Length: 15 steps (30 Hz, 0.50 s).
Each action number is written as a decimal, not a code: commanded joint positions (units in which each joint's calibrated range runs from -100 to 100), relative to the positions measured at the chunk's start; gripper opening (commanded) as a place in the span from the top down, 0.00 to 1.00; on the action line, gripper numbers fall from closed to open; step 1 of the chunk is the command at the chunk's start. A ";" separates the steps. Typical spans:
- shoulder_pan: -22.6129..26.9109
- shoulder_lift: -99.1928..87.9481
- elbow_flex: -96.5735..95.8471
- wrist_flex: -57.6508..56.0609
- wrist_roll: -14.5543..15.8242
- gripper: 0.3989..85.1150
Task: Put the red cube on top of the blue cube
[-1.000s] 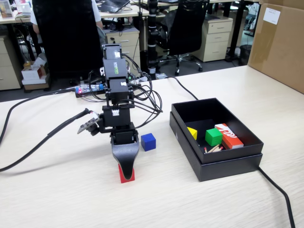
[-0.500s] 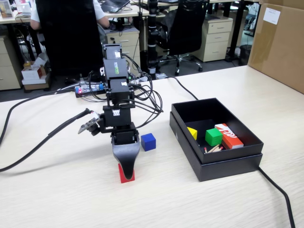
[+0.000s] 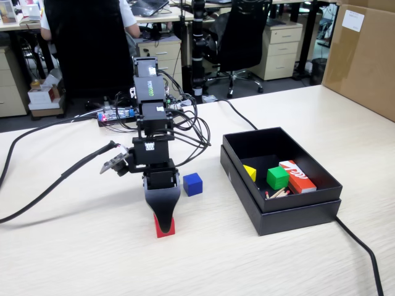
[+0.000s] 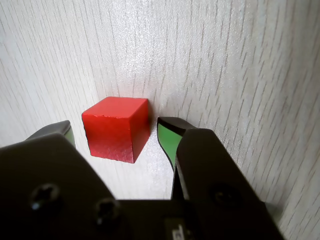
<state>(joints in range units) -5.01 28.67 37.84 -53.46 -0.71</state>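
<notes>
Gripper jaws held apart around red cube; should be centred, then closed squarely before lifting toward blue cube

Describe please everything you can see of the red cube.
The red cube is a small solid block, plain matte red, with a faint grain on its faces and sharp edges. It sits flat on the pale wood-grain table, turned slightly so one corner faces the wrist camera. The tool is lowered around it with a green-padded finger on each side; small gaps show, so it is not yet clamped. In the fixed view the tool hides most of it.
</notes>
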 commanded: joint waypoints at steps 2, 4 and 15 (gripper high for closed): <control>-0.05 -1.19 3.78 -0.49 -0.20 0.67; -0.05 -1.19 3.78 -0.49 -0.20 0.67; -0.10 -1.08 3.60 -0.49 0.10 0.80</control>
<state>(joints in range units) -5.05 28.67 37.84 -53.46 -0.66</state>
